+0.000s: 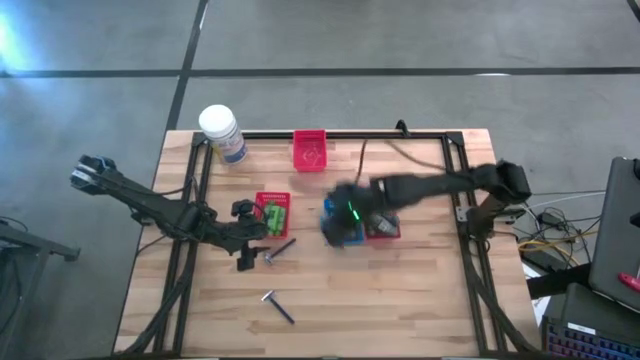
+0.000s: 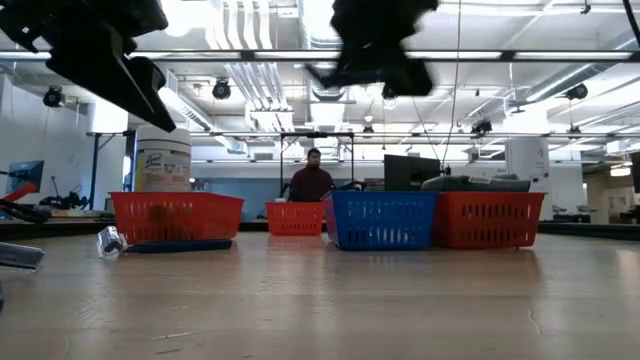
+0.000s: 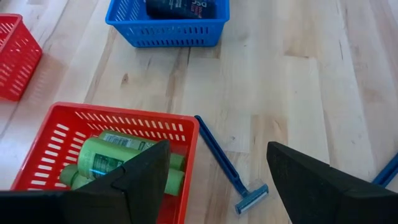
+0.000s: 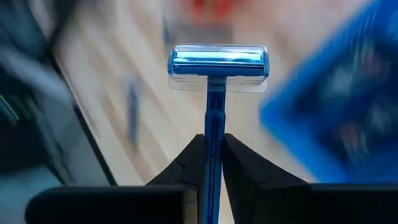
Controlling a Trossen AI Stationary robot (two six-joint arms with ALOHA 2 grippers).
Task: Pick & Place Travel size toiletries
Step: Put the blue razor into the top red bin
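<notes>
- Right gripper point(image 4: 214, 155): fingers pinched tight on the handle of a blue razor point(image 4: 217, 68), head pointing away from the wrist. It hangs over the blue basket point(image 1: 335, 225) at mid-table.
- Left gripper point(image 3: 217, 180): fingers spread wide, holding nothing, above the table point(image 1: 400, 300) just beside the red basket point(image 3: 81, 124) of green bottles point(image 3: 112, 158).
- Second razor point(image 3: 227, 168) lies on the wood right beside that basket.
- Third razor point(image 1: 277, 306) lies nearer the front edge.

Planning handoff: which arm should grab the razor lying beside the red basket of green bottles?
Left, probably. The left gripper is open with the razor just ahead of its fingers. The right gripper already grips a razor of its own.
</notes>
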